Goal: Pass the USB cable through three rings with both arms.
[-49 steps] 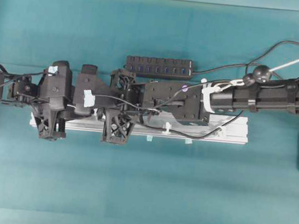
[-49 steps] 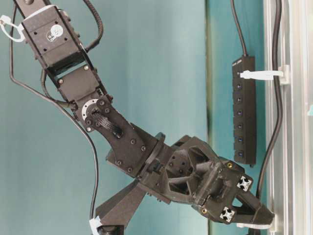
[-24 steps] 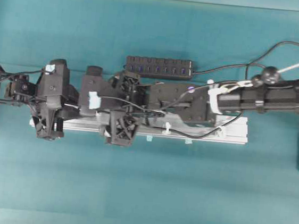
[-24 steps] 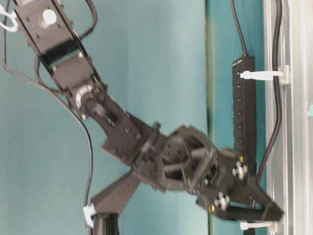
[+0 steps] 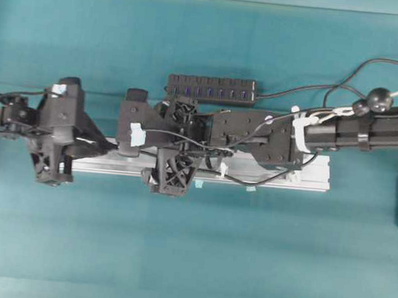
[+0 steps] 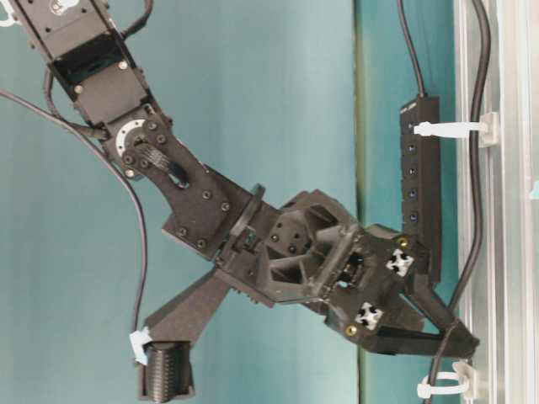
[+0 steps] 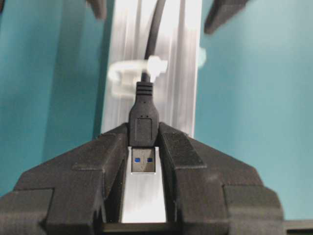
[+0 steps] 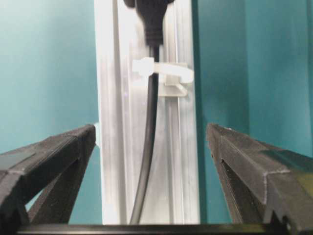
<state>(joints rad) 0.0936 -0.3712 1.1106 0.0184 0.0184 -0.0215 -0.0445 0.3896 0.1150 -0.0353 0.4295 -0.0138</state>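
Observation:
My left gripper (image 7: 144, 132) is shut on the USB cable's black plug (image 7: 143, 122), its metal tip between the jaws. Just past the plug, the cord runs through a white ring (image 7: 132, 73). My right gripper (image 8: 150, 128) is open and empty, a finger on each side of the rail. The cable (image 8: 149, 147) runs between them to the same ring (image 8: 164, 73). From overhead, the left gripper (image 5: 103, 146) and right gripper (image 5: 129, 145) meet at the rail's left part and hide that ring. The cable (image 5: 267, 179) passes the other two rings (image 5: 222, 169) (image 5: 292, 174).
The long silver rail (image 5: 317, 179) lies across the teal table and carries the rings. A black multi-port hub strip (image 5: 211, 88) with its own cord lies just behind it. In the table-level view the right gripper (image 6: 467, 343) hovers just above the lowest ring (image 6: 442, 387).
My right gripper has opened and drawn back to the right, away from the left ring. My left arm has moved left with the plug in its jaws.

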